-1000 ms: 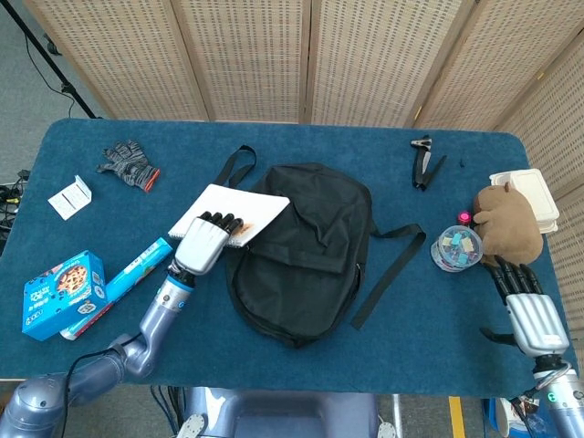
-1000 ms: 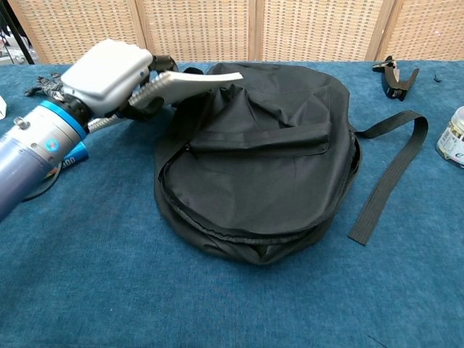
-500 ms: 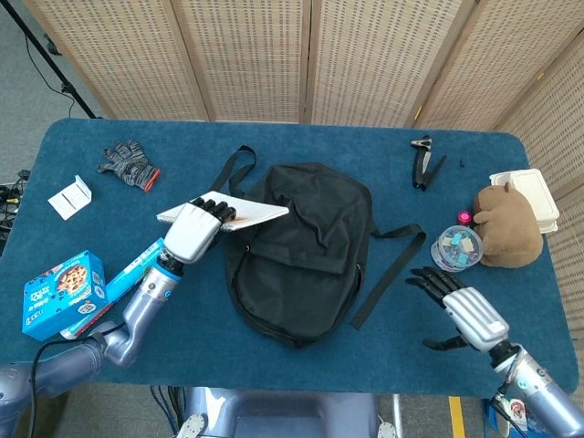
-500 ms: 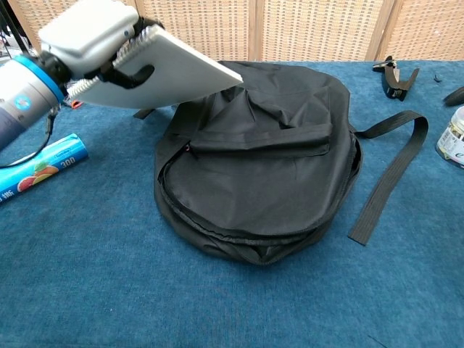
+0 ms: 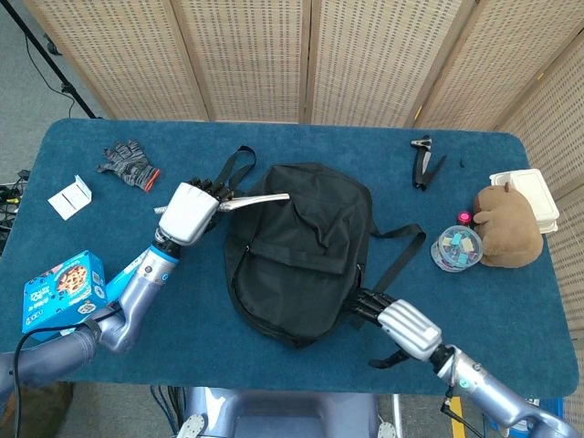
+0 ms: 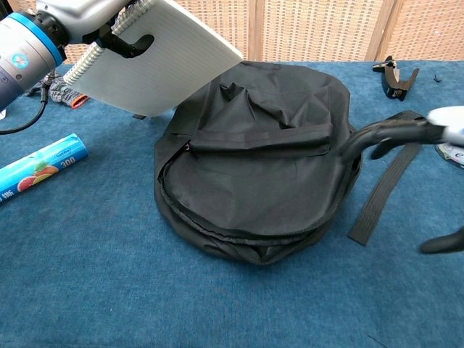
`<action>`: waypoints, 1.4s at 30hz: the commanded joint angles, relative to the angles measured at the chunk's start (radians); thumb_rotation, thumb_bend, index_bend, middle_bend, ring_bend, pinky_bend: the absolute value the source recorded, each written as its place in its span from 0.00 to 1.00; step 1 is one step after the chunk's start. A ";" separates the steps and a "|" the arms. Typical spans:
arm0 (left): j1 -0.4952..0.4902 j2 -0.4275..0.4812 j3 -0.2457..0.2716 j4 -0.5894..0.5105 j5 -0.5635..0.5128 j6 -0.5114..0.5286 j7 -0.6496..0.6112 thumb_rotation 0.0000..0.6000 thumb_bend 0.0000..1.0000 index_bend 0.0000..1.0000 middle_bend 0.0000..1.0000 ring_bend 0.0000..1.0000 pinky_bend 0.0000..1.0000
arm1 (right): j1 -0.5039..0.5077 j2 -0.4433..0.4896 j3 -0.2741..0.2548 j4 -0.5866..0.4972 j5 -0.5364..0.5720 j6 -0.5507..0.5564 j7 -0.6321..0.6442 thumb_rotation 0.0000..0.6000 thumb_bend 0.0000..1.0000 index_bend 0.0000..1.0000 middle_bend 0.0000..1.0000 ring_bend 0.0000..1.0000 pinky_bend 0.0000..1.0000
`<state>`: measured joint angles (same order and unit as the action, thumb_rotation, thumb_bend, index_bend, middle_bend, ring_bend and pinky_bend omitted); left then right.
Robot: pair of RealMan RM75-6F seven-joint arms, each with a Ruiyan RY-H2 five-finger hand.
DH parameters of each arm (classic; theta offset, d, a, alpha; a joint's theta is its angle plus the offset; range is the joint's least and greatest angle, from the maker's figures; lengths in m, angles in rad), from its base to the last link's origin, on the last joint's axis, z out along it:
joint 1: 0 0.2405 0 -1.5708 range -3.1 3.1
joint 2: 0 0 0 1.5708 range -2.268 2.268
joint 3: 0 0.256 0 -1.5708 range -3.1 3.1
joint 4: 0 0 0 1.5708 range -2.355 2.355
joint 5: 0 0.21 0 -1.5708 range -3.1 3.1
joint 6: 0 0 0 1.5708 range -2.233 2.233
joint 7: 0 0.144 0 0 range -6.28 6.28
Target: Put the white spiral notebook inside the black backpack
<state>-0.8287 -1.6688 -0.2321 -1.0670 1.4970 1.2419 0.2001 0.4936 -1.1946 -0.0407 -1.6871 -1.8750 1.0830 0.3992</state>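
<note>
While left hand (image 5: 188, 212) grips 1 notebook (image 6: 163, 61) above 1 backpack (image 5: 301, 248), right hand (image 5: 401, 325) spread, holds nothing.

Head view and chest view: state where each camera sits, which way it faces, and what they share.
Head view: high above, looking steeply down on the blue table; both arms and hands show.
Chest view: low at the table's near edge, looking forward across it; left hand and right hand's dark fingers show.
Shared: black fabric backpack, white spiral notebook held aloft by the left hand.
</note>
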 commanded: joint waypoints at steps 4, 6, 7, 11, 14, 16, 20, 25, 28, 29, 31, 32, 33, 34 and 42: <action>-0.001 0.004 -0.005 0.000 -0.009 0.001 -0.009 1.00 0.56 0.73 0.59 0.58 0.65 | 0.051 -0.099 0.033 0.028 0.009 -0.021 -0.084 1.00 0.00 0.24 0.17 0.07 0.18; 0.000 0.007 -0.007 0.000 -0.014 0.002 -0.017 1.00 0.56 0.73 0.59 0.58 0.65 | 0.062 -0.148 0.043 0.057 0.018 -0.023 -0.113 1.00 0.00 0.24 0.17 0.07 0.18; 0.001 0.008 -0.008 0.000 -0.016 0.002 -0.020 1.00 0.56 0.73 0.59 0.58 0.65 | 0.068 -0.167 0.044 0.071 0.021 -0.026 -0.125 1.00 0.00 0.24 0.17 0.07 0.18; 0.003 0.011 -0.005 0.002 -0.018 0.005 -0.026 1.00 0.56 0.73 0.59 0.58 0.65 | 0.080 -0.231 0.040 0.130 0.018 -0.017 -0.166 1.00 0.00 0.25 0.17 0.07 0.18; 0.007 0.014 -0.004 0.002 -0.020 0.010 -0.032 1.00 0.56 0.73 0.59 0.58 0.65 | 0.087 -0.268 0.037 0.173 0.016 -0.006 -0.197 1.00 0.00 0.26 0.18 0.07 0.18; 0.008 0.017 -0.003 0.002 -0.019 0.013 -0.034 1.00 0.56 0.73 0.59 0.58 0.65 | 0.091 -0.282 0.037 0.193 0.020 -0.005 -0.210 1.00 0.00 0.27 0.19 0.07 0.18; 0.014 0.025 -0.001 -0.004 -0.018 0.022 -0.038 1.00 0.56 0.73 0.59 0.58 0.65 | 0.099 -0.297 0.024 0.238 0.018 0.002 -0.249 1.00 0.00 0.30 0.20 0.08 0.19; 0.018 0.032 0.002 -0.011 -0.019 0.028 -0.042 1.00 0.56 0.73 0.59 0.58 0.65 | 0.102 -0.313 0.016 0.258 0.027 0.020 -0.260 1.00 0.00 0.33 0.23 0.10 0.22; 0.022 0.036 0.006 -0.013 -0.016 0.033 -0.041 1.00 0.56 0.73 0.59 0.58 0.65 | 0.106 -0.330 0.021 0.266 0.046 0.022 -0.257 1.00 0.00 0.35 0.25 0.12 0.23; 0.024 0.037 0.007 -0.014 -0.017 0.034 -0.043 1.00 0.56 0.73 0.59 0.58 0.65 | 0.108 -0.336 0.023 0.270 0.053 0.024 -0.255 1.00 0.02 0.35 0.25 0.13 0.23; 0.027 0.039 0.009 -0.016 -0.016 0.037 -0.044 1.00 0.56 0.73 0.59 0.58 0.65 | 0.111 -0.347 0.028 0.280 0.062 0.028 -0.258 1.00 0.08 0.37 0.27 0.15 0.25; 0.028 0.040 0.010 -0.016 -0.016 0.039 -0.045 1.00 0.56 0.73 0.59 0.58 0.65 | 0.113 -0.355 0.030 0.285 0.069 0.028 -0.259 1.00 0.10 0.38 0.28 0.15 0.25; 0.030 0.041 0.011 -0.016 -0.016 0.040 -0.046 1.00 0.56 0.73 0.59 0.58 0.65 | 0.114 -0.360 0.032 0.287 0.076 0.027 -0.258 1.00 0.13 0.38 0.28 0.16 0.26; 0.031 0.042 0.011 -0.015 -0.016 0.041 -0.047 1.00 0.56 0.73 0.59 0.58 0.65 | 0.115 -0.364 0.033 0.290 0.082 0.026 -0.257 1.00 0.16 0.39 0.29 0.16 0.27; 0.039 0.053 0.014 -0.007 -0.015 0.047 -0.065 1.00 0.56 0.74 0.59 0.58 0.65 | 0.121 -0.378 0.035 0.296 0.115 0.028 -0.255 1.00 0.42 0.46 0.37 0.23 0.35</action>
<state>-0.7898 -1.6167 -0.2183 -1.0746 1.4813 1.2889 0.1361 0.6136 -1.5723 -0.0057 -1.3901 -1.7609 1.1109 0.1432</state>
